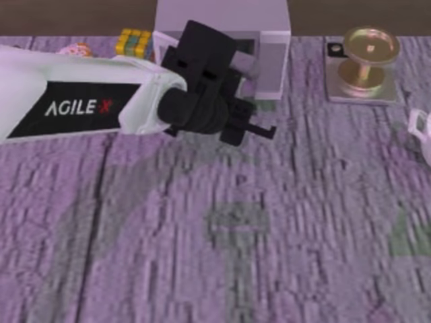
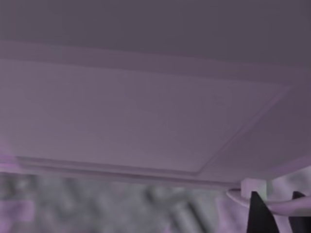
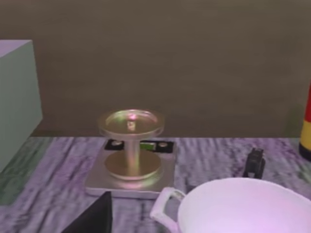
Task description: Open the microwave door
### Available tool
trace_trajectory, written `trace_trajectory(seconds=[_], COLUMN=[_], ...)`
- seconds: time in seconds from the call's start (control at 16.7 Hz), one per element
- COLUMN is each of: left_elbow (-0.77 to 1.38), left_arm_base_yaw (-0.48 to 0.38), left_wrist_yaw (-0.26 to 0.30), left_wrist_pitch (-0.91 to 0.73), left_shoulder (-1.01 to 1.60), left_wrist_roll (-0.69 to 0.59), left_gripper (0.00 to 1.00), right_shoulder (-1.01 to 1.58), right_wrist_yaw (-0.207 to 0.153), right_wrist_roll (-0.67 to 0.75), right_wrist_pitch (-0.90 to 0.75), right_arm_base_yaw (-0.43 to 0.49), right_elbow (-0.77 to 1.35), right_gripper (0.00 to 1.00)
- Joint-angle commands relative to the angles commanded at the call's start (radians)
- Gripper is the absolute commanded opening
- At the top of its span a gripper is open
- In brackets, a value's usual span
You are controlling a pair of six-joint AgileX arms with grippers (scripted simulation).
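Purple-grained tabletop, left arm at the microwave.

White lettering "AGILE·X" marks the white left arm, whose end effector sits at the microwave door; its grip I cannot tell. The microwave stands at the far edge, front facing the near side. Left of it lies a colour cube; right, a gold scale. The right arm is parked at the right edge beside a white pot.

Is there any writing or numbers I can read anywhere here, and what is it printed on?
"AGILE X": white letters on a black panel on the left arm, top view.
The gold scale has small dark panels on its base; nothing readable on them.
No text shows on the microwave.
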Motion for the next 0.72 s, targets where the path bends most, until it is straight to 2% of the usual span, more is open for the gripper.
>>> trace_trajectory(seconds=[0.36, 0.72], left_elbow=[0.000, -0.025], left_arm_base_yaw=[0.000, 0.010], left_wrist_yaw=[0.000, 0.033], left_wrist_pitch=[0.000, 0.011], left_shoulder=[0.000, -0.020], left_wrist_roll=[0.000, 0.035], left_gripper=[0.00, 0.00], right_shoulder=[0.000, 0.000], right_wrist_yaw=[0.000, 0.000], right_wrist_roll=[0.000, 0.000], right_wrist_pitch=[0.000, 0.000], right_arm_base_yaw=[0.000, 0.000], right_elbow=[0.000, 0.000], right_gripper=[1.00, 1.00])
